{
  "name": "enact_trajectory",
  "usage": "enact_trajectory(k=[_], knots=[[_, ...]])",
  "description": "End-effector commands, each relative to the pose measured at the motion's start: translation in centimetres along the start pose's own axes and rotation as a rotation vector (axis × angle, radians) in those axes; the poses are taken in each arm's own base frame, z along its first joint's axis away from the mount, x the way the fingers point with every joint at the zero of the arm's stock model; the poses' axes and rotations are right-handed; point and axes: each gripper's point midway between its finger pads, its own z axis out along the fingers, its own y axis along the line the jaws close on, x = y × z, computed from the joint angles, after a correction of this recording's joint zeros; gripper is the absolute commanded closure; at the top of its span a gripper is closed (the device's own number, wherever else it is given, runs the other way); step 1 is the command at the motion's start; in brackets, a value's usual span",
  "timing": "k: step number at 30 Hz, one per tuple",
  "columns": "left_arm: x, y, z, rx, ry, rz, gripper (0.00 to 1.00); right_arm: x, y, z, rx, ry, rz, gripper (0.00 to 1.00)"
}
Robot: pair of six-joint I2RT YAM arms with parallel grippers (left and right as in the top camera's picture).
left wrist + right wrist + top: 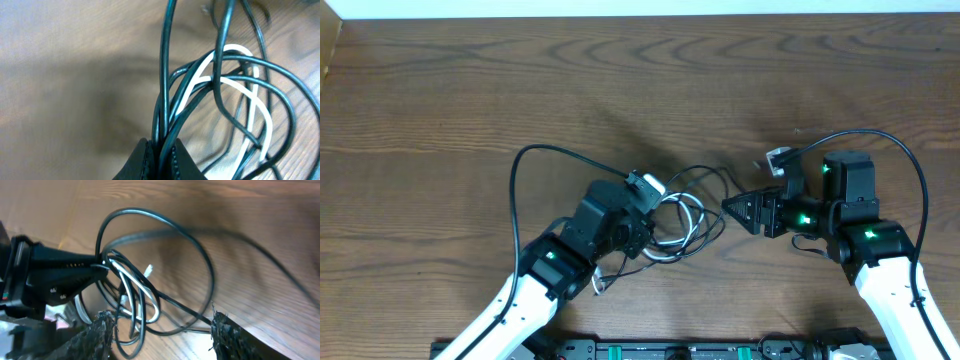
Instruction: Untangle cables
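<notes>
The cables (pixel 688 214) hang in a tangled bundle of thin black loops and one white loop over the table's middle. My left gripper (pixel 648 222) is shut on several black cable strands (pixel 161 145), which rise from between its fingers (pixel 145 161); the white cable (pixel 250 95) loops just beyond. My right gripper (pixel 732 208) stands open at the bundle's right side. In the right wrist view its fingertips (pixel 100 332) are wide apart, and black and white loops (pixel 142 297) hang in the air between and beyond them. A small pale plug end (pixel 778 158) lies behind the right gripper.
The wooden table (pixel 470 90) stretches far and left of the tangle. A thicker black arm wire (pixel 535 160) arcs above my left arm, and another (pixel 910 160) arcs over my right arm. A dark rail (pixel 670 350) runs along the near edge.
</notes>
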Motion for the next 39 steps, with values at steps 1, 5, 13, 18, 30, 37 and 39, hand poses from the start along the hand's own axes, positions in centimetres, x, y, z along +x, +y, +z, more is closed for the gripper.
enact_trajectory(k=[1, 5, 13, 18, 30, 37, 39], knots=[[-3.4, -2.3, -1.2, 0.128, -0.125, 0.089, 0.93, -0.1, 1.9, -0.1, -0.093, 0.013, -0.056, 0.40], [-5.4, -3.7, -1.7, 0.208, -0.216, 0.116, 0.93, 0.2, 2.7, -0.2, -0.140, 0.022, -0.095, 0.41], [-7.7, -6.0, -3.0, 0.339, -0.328, 0.165, 0.92, 0.7, 3.7, 0.2, -0.168, 0.043, -0.138, 0.47], [-8.4, -6.2, -3.4, 0.350, -0.364, 0.179, 0.92, 0.8, 3.8, 0.3, -0.172, 0.045, -0.142, 0.83], [-7.9, -3.0, -2.3, 0.169, -0.314, 0.087, 0.92, 1.3, 2.4, 0.4, -0.093, 0.062, -0.103, 0.99], [-4.3, 2.3, -1.3, -0.124, -0.162, -0.102, 0.83, 0.7, 1.7, 0.0, -0.078, 0.038, -0.090, 0.99], [-3.7, 3.0, -1.3, -0.165, -0.137, -0.128, 0.83, 0.5, 1.5, -0.1, -0.074, 0.031, -0.085, 0.99]])
